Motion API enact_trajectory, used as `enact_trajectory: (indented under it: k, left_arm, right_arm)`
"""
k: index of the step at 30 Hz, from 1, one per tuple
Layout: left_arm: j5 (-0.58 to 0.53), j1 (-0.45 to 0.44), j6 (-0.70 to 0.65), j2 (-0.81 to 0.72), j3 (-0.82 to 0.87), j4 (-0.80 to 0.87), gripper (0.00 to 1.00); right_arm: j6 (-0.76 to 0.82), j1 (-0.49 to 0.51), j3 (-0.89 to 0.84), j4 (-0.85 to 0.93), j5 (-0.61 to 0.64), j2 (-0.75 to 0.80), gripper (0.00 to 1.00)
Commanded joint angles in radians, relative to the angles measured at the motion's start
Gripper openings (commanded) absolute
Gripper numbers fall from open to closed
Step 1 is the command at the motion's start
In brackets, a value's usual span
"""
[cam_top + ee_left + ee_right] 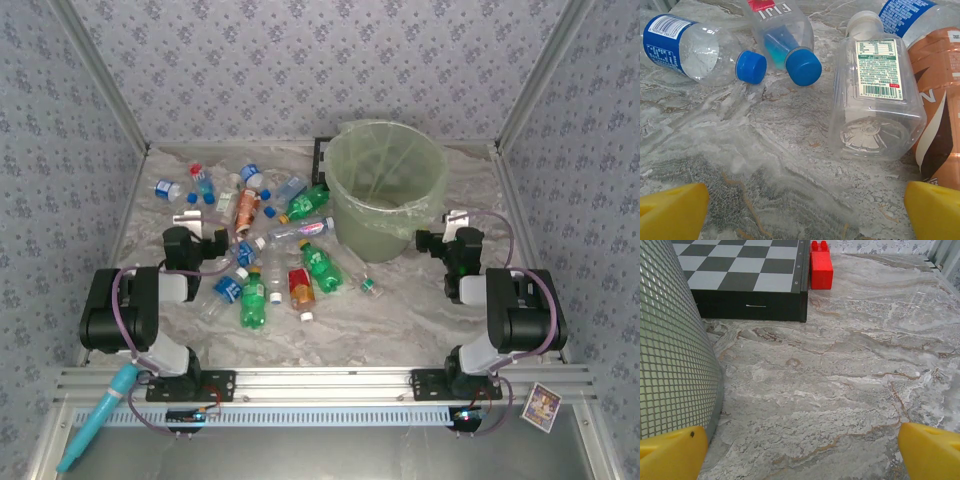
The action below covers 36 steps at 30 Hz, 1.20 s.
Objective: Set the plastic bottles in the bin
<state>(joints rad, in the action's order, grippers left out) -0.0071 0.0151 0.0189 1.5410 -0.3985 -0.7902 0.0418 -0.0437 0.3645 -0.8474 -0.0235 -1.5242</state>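
Several plastic bottles lie scattered on the left half of the marble table: green ones [253,300], a red-labelled one [300,288], an orange one [245,208] and blue-labelled ones [167,188]. The bin [385,190], lined with a light-green bag, stands at the back centre-right. My left gripper [200,222] is open at the pile's left edge. In its wrist view the gripper [805,215] hangs over bare table, with a clear square bottle [875,95], a Fiji bottle [785,35] and a blue-capped bottle [695,47] just ahead. My right gripper [455,225] is open to the right of the bin, and its wrist view shows it [802,455] holding nothing beside the bin's wall [670,340].
A black box with a checkerboard top [750,280] and a red brick [821,267] stand behind the bin. A small bottle piece with a green cap [370,287] lies in front of the bin. Wallpapered walls close in three sides. A turquoise tool [100,415] lies off the front left.
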Motion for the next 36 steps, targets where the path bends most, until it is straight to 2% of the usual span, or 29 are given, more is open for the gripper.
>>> enact_trajectory:
  k: [1, 4, 15, 34, 36]
  left_arm:
    - [0.026, 0.004, -0.013, -0.009, -0.010, -0.032, 1.00]
    - [0.026, 0.004, -0.014, -0.009, -0.010, -0.032, 1.00]
    - [0.027, 0.006, -0.011, -0.008, -0.010, -0.032, 1.00]
    - [0.022, 0.020, 0.011, -0.008, -0.018, -0.019, 1.00]
    - [-0.008, 0.020, 0.023, -0.045, -0.051, 0.071, 1.00]
  right_arm:
    - [-0.011, 0.001, 0.019, -0.003, 0.004, -0.008, 0.99]
    - [0.002, 0.021, 0.013, -0.014, 0.046, -0.007, 1.00]
    - [0.000, 0.021, 0.013, -0.012, 0.040, -0.007, 1.00]
    - [-0.019, -0.007, 0.016, -0.004, -0.016, -0.007, 1.00]
    - [-0.033, -0.007, -0.005, -0.024, 0.014, 0.011, 1.00]
